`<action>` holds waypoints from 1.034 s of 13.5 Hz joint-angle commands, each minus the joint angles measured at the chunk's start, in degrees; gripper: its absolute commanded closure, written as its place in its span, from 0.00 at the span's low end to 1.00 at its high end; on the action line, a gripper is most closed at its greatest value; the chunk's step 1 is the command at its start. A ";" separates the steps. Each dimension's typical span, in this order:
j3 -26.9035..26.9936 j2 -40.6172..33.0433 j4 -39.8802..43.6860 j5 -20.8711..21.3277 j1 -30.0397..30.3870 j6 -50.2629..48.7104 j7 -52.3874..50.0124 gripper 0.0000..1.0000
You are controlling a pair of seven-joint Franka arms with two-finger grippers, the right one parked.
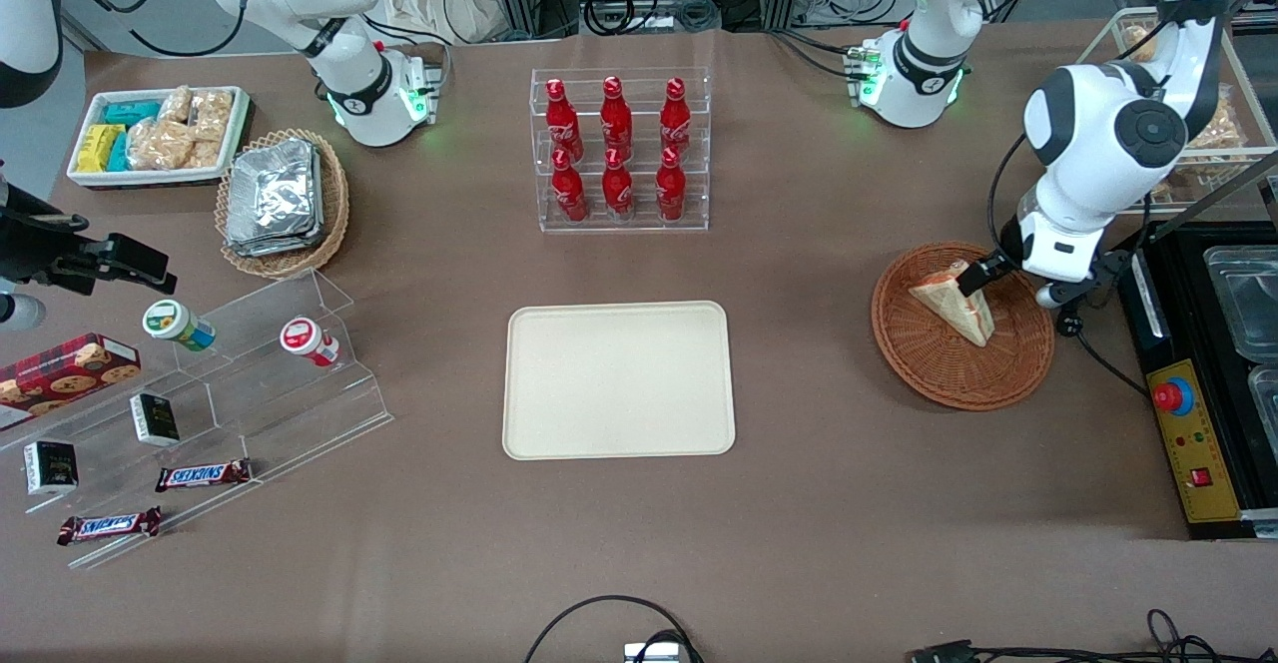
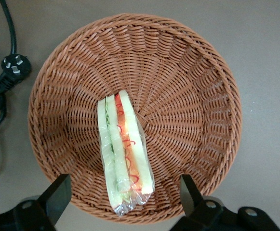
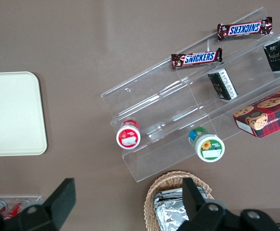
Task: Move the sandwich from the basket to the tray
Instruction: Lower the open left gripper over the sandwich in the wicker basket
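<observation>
Brown worktop; cream tray bare at centre, toward the working arm's end the reddish wicker basket. Wrapped triangular sandwich lies in the basket, white bread. Wrist view alone shows its red and green filling edge-on. Pincer hangs above the sandwich, fingers spread, not touching.

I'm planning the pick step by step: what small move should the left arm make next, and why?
Probably lower the end effector straight down, then close. It sits open over the basket, with its fingers on either side of the sandwich, which lies ungrasped in the basket; the tray holds nothing.
</observation>
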 commanded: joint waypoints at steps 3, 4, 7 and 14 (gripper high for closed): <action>0.01 1.00 -5.33 1.12 -0.47 9.51 -1.94 0.00; 0.01 1.79 -5.33 1.12 -0.47 10.31 -2.55 0.00; -0.08 3.46 -6.38 1.12 -0.55 14.08 -2.73 0.00; -0.08 8.73 -8.58 1.03 -0.99 23.57 -3.70 0.00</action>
